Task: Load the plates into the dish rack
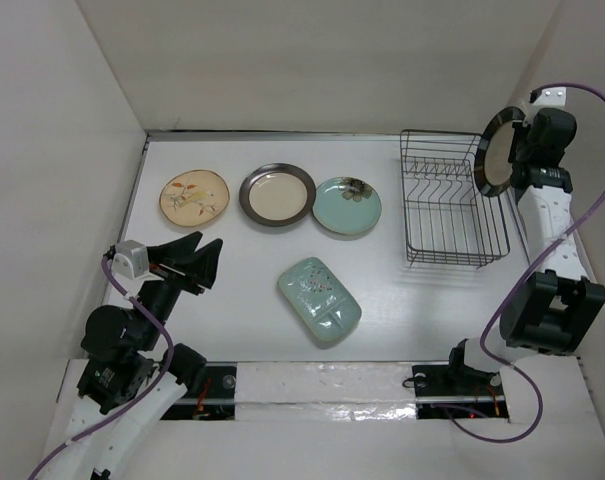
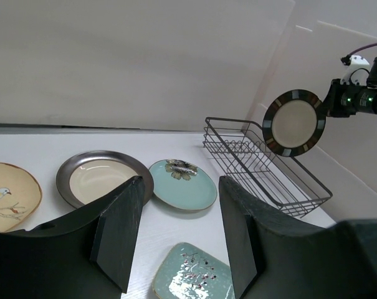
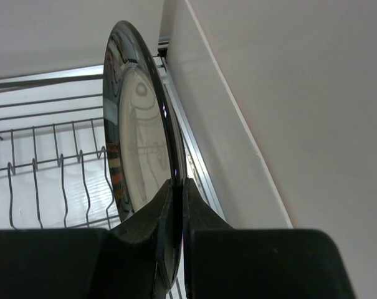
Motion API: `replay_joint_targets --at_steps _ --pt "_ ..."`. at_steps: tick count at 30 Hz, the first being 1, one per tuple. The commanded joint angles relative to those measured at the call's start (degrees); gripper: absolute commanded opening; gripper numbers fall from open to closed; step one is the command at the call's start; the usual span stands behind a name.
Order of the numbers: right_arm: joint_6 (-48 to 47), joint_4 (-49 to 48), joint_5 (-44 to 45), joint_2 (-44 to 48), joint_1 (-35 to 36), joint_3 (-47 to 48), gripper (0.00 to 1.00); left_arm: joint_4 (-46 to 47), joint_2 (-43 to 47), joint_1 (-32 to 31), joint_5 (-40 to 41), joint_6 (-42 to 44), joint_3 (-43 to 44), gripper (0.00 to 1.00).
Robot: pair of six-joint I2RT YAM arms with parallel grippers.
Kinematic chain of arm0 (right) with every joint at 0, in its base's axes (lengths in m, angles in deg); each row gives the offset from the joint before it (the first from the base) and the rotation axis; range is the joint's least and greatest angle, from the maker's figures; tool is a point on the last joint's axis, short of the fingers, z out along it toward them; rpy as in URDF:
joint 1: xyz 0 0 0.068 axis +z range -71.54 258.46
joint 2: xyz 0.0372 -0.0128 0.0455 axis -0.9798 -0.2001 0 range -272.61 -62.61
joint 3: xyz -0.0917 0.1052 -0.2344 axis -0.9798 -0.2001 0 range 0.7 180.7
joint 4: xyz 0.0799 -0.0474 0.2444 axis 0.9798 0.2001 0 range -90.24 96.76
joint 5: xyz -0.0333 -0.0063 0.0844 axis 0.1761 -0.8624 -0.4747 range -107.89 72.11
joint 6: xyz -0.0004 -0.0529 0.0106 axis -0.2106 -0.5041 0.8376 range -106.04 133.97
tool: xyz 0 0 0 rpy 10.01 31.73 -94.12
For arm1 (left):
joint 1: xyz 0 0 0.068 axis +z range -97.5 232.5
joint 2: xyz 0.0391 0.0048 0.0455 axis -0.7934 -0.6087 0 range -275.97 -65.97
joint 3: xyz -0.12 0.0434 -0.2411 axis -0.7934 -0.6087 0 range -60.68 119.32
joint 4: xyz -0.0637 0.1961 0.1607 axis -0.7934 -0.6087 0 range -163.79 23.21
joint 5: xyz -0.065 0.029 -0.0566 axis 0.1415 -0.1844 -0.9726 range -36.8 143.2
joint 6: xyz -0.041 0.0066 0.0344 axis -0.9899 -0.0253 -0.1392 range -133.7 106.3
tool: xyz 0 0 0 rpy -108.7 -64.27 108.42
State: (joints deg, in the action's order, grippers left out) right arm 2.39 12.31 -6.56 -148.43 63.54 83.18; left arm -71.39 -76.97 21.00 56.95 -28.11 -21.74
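Top camera, fixed above and behind the arm bases, looks steeply down over the whole counter, with the dish rack at upper right of frame. Left wrist camera sits low, facing across the counter past the left hand to the far wall; it shares the rack and the dark-rimmed plate with the top view. Right wrist camera looks along the right hand, very close and edge-on to that plate, rack wires at lower left.

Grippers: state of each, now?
Left gripper: open, empty.
Right gripper: shut on the dark-rimmed plate, held on edge.
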Motion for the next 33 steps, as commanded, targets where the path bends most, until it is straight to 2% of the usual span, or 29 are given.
replay_joint_targets --at_steps 1,11,20,22,23,25,26,28,29,30,33 --pt "-2.1 -10.1 2.8 0.7 1.2 2.8 0.0 1.5 0.5 -0.4 0.3 0.3 1.3 0.48" --pt "-4.1 -14.1 8.0 -1.4 4.3 -1.9 0.0 1.5 0.1 -0.4 0.6 0.3 1.3 0.48" --pt "-1.4 -18.4 10.4 -3.2 5.3 -7.3 0.01 1.3 -0.1 -0.4 0.6 0.3 1.1 0.48" --pt "-1.0 -20.0 10.4 -2.9 6.0 -8.7 0.07 1.4 0.1 -0.4 0.6 0.2 1.1 0.48" --pt "-1.1 -21.0 10.4 -2.1 6.0 -10.3 0.18 1.4 -0.1 -0.4 0.6 0.3 1.1 0.48" --pt "-0.8 -22.3 11.2 -1.9 6.0 -10.8 0.33 1.3 -0.2 -0.4 0.9 0.3 1.1 0.48" --pt "-0.4 -22.2 11.5 -1.9 6.0 -10.7 0.45 1.3 -0.1 -0.4 0.8 0.3 1.1 0.48" --pt "0.8 -21.8 12.0 -1.4 6.6 -9.8 0.51 1.4 0.1 -0.4 0.6 0.2 1.1 0.48" --pt "1.5 -22.0 12.4 -1.0 6.6 -9.5 0.6 1.4 -0.2 -0.4 0.8 0.3 1.1 0.48" --pt "2.2 -22.4 13.7 -0.4 6.6 -8.5 0.64 1.3 -0.4 -0.4 1.0 0.3 1.1 0.48" --pt "7.7 -20.5 14.3 0.4 7.7 -5.0 0.7 1.3 -0.8 -0.4 0.9 0.1 1.0 0.48"
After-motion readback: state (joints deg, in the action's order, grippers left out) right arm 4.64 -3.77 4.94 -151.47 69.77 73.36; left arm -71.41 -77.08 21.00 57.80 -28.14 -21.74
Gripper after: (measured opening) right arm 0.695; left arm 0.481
